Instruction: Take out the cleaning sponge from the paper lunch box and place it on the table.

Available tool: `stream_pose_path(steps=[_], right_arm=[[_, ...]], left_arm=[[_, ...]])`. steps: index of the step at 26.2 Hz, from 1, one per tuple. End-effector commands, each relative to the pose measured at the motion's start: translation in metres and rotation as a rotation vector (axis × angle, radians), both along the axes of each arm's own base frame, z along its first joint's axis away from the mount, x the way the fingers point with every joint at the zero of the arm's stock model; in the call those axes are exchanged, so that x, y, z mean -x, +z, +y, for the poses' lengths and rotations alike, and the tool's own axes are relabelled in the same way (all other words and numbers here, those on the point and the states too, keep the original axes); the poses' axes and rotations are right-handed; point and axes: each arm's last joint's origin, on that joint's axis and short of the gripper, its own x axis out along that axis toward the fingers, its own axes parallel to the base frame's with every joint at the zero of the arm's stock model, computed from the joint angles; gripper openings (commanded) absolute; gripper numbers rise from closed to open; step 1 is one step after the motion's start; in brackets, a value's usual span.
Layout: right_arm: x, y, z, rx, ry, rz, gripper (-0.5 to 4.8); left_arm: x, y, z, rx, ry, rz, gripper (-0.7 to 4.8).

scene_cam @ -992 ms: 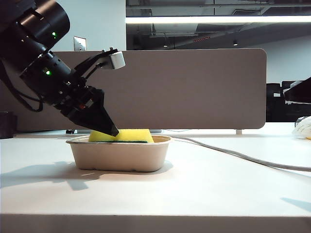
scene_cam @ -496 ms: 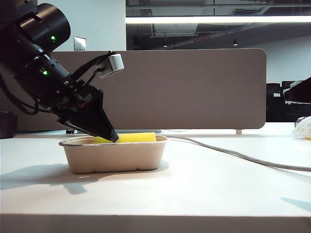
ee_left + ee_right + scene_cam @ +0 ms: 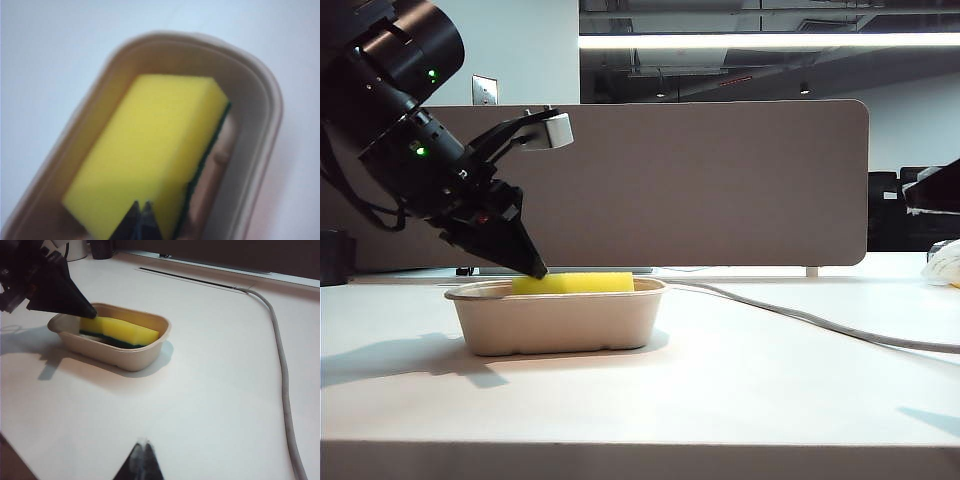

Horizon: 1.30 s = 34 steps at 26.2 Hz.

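Left gripper [image 3: 533,268]: its dark tapered fingers are nearly closed, most likely pinching the near end of the sponge. In the left wrist view the left gripper [image 3: 141,207] shows its two points almost meeting at the near end of the sponge. In the exterior view the nearly closed tip sits at the left end of the sponge's top face, just above the rim of the box. The arm slopes down to it from the upper left.

Sponge [image 3: 574,284]: it lies inside the box [image 3: 560,320], yellow face up, its top standing a little above the rim. The right wrist view shows the sponge [image 3: 120,330] level, its left end under the gripper tip, the dark green layer underneath. The left wrist view shows the green layer along one long edge and open space between the sponge [image 3: 150,150] and the box wall on that side.

Box: it stands flat on the white table [image 3: 740,390], left of centre.

Right gripper [image 3: 141,449]: its fingers are together and grasp nothing; it hangs over bare table, well apart from the box [image 3: 135,357].

Surroundings: a grey cable [image 3: 820,322] runs across the table from behind the box toward the right. A brown-grey divider panel [image 3: 720,180] stands along the far edge.
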Motion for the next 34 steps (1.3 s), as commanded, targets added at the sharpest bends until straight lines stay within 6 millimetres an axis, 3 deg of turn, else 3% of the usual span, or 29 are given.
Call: stream_pose_path(steps=[1,13,18,23,29,32,34], right_arm=[[0.0,0.002,0.0,-0.009,0.0,-0.011,-0.05],[0.0,0.002,0.0,-0.009,-0.001,-0.011,-0.05],[0.0,0.002,0.0,-0.009,0.0,-0.011,-0.05],[0.0,0.002,0.0,-0.009,0.0,-0.011,-0.05],[0.0,0.002,0.0,-0.009,0.0,-0.011,-0.05],[0.0,0.002,0.0,-0.009,0.0,-0.011,-0.05],[0.0,0.002,0.0,-0.009,0.0,-0.011,-0.05]], left_arm=[[-0.006,0.011,-0.002,0.02,0.007,-0.05,-0.06],[-0.021,0.061,-0.011,0.087,-0.009,-0.097,-0.06],[-0.02,0.065,-0.011,0.092,-0.039,-0.058,0.02],[-0.02,0.05,-0.011,0.028,-0.069,0.002,1.7],[-0.023,0.027,-0.013,-0.018,-0.068,0.116,2.02],[-0.027,0.017,-0.014,-0.039,-0.052,0.143,3.2],[-0.03,0.011,-0.014,-0.065,-0.025,0.151,3.5]])
